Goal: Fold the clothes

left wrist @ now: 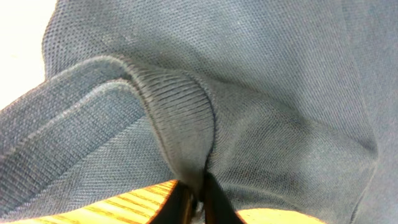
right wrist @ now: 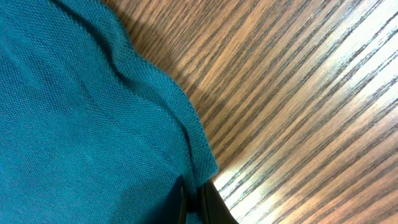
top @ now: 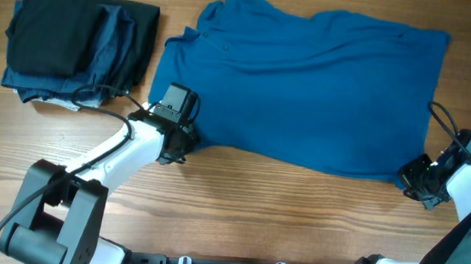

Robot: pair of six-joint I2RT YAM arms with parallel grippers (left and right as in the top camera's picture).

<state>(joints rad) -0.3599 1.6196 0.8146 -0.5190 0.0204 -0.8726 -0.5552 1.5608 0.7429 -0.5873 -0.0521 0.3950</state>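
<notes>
Ribbed cuff fabric (left wrist: 180, 124) is crowding my left wrist view, and I am watching the left jaws pinching it tight, with almost no gap showing between them. It is part of the blue polo shirt (top: 308, 87), which is lying spread out across the middle and far side of the counter (top: 253, 228), its collar pointing toward the left edge and its hem reaching toward the right edge. I am gripping that sleeve at the shirt's near left corner. My right jaws are clamping onto the near corner of the hem, by the counter's right edge, closed on the cloth. Dark folded garments (top: 80, 46) are sitting stacked at the far left corner, just beside the shirt's collar end.
</notes>
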